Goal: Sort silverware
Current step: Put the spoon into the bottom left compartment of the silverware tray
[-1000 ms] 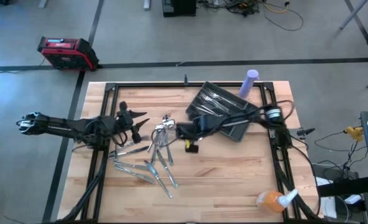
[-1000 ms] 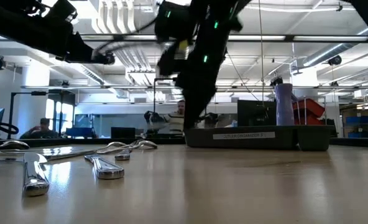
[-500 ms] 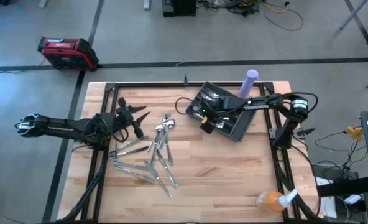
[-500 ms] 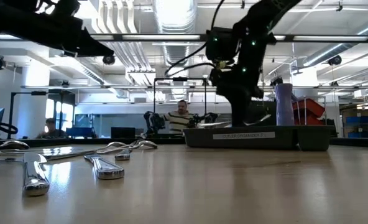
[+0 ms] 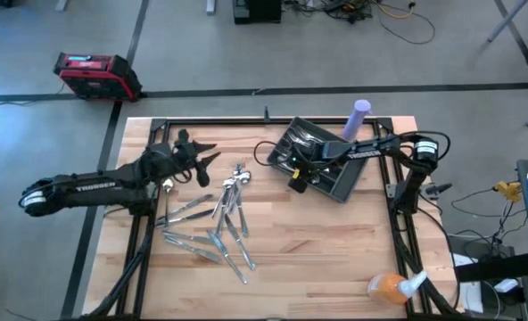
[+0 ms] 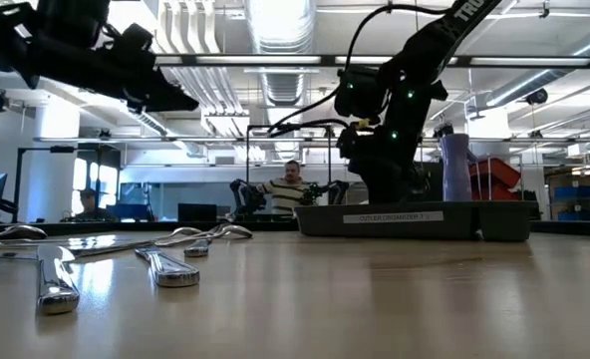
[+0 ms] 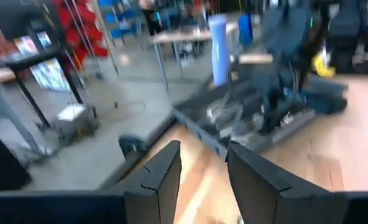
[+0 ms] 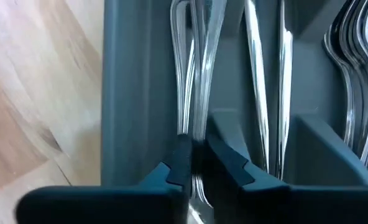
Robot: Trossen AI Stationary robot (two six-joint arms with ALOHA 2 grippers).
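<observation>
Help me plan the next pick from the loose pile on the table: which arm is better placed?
Left. Its end effector hangs open just beside the loose silverware, while the right end effector is down in the tray across the table.

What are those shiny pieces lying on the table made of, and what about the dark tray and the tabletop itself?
The loose silverware looks like polished metal: silver-coloured, with bright mirror-like glints. The tray appears to be matte dark grey plastic, going by its dull, even surface and moulded dividers. The table looks like light wood, made of joined strips with visible grain.
</observation>
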